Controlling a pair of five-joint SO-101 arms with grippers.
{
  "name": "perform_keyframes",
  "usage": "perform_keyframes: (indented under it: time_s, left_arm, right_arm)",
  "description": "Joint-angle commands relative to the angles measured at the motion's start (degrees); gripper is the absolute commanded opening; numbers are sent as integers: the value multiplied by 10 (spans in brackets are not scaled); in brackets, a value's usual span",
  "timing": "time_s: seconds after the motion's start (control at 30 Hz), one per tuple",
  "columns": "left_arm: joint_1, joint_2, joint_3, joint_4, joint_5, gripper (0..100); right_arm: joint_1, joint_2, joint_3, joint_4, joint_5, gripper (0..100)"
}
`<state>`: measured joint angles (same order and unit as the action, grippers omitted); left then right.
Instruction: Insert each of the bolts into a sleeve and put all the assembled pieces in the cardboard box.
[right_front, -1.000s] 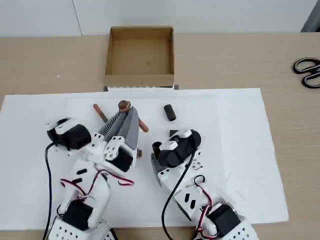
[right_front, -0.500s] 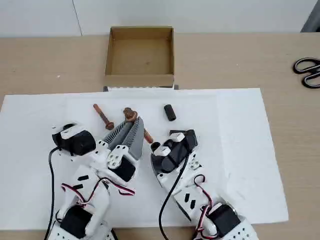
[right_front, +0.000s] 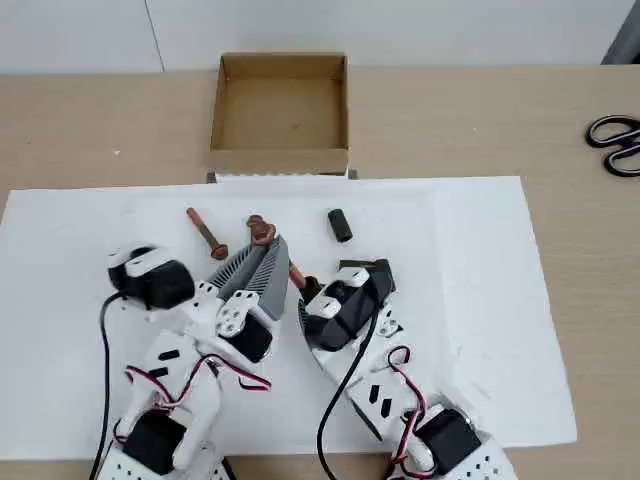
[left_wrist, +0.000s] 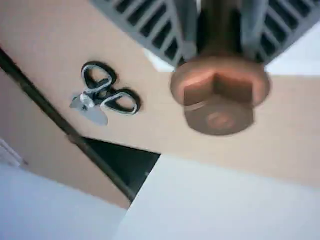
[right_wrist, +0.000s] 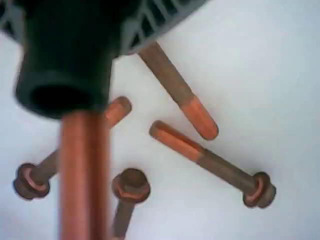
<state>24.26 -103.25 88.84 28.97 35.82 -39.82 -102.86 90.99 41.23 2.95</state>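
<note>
likely fault: the bolt (left_wrist: 220, 95), gripped by the closed left jaws just behind its head, may meet the sleeve (right_wrist: 60, 65), gripped by the closed right jaws, out of line, the tip then catching the rim and twisting either part in its grip. in the high view the sleeve lies at about 4 o'clock from the bolt head, the shaft tip at its mouth; whether it is inside cannot be told. the cardboard box (right_front: 280, 160) stands at 12 o'clock, well apart.

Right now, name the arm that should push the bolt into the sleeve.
Probably left: its gripper holds the bolt, tip near the mouth of the sleeve in the right gripper.
</note>
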Motion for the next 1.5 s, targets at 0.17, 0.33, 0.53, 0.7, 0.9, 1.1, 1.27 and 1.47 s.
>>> perform_keyframes:
  time_s: [0.17,0.33,0.53,0.7,0.9,1.1,1.27,1.47]
  left_arm:
    - [3,-6,0,3,3,5]
    - [15,-5,0,3,3,5]
    - [47,-6,0,28,1,5]
    - [47,-7,-4,82,-5,5]
    - [50,-6,-2,88,-40,5]
    - [72,-6,0,143,-80,5]
    - [96,-7,0,209,-81,5]
    - [97,-7,-1,219,-82,5]
  right_arm:
    - [-6,-9,-10,-16,16,2]
    - [-28,-9,-10,-16,16,2]
    - [-28,-9,-10,-16,16,2]
    - [-27,-9,-10,-16,16,2]
    - [-27,-9,-10,-17,16,2]
    - [-27,-9,-10,-17,16,2]
    - [-27,-9,-8,-44,17,2]
    - [-27,-9,-6,-44,17,2]
